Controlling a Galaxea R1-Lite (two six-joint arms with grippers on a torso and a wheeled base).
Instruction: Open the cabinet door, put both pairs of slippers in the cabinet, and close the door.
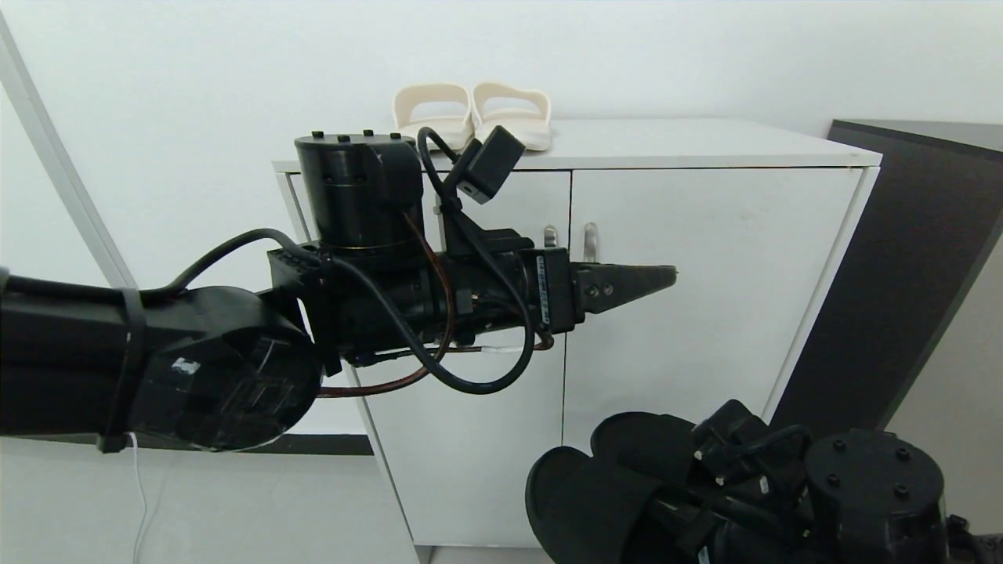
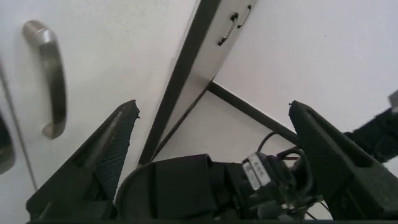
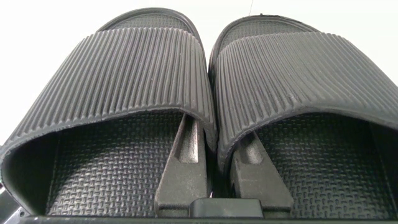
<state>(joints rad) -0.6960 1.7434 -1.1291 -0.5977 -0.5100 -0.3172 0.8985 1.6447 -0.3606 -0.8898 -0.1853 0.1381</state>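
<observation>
A plain white wall backs a white two-door cabinet (image 1: 705, 313) that fills the centre of the head view, with a dark grey panel (image 1: 901, 274) at the right edge. Both doors sit flush and shut, so by the look of it the first step, opening the door, is not yet done. The left end effector (image 1: 662, 276) hangs at mid-frame in front of the doors, just beside the curved metal handle (image 1: 589, 239) of the right-hand door; in the left wrist view its fingers are spread wide apart, released, with nothing between them. At the lower right of the head view the right end effector (image 3: 217, 174) is clenched on the pair of black ribbed rubber slippers (image 1: 619, 478), its two fingers tucked under the straps and pinching the touching inner walls together. The pair of cream foam slippers (image 1: 472, 113) lies side by side on the cabinet's top surface, upper centre. Left to do, I judge: open, stow both pairs, close.
</observation>
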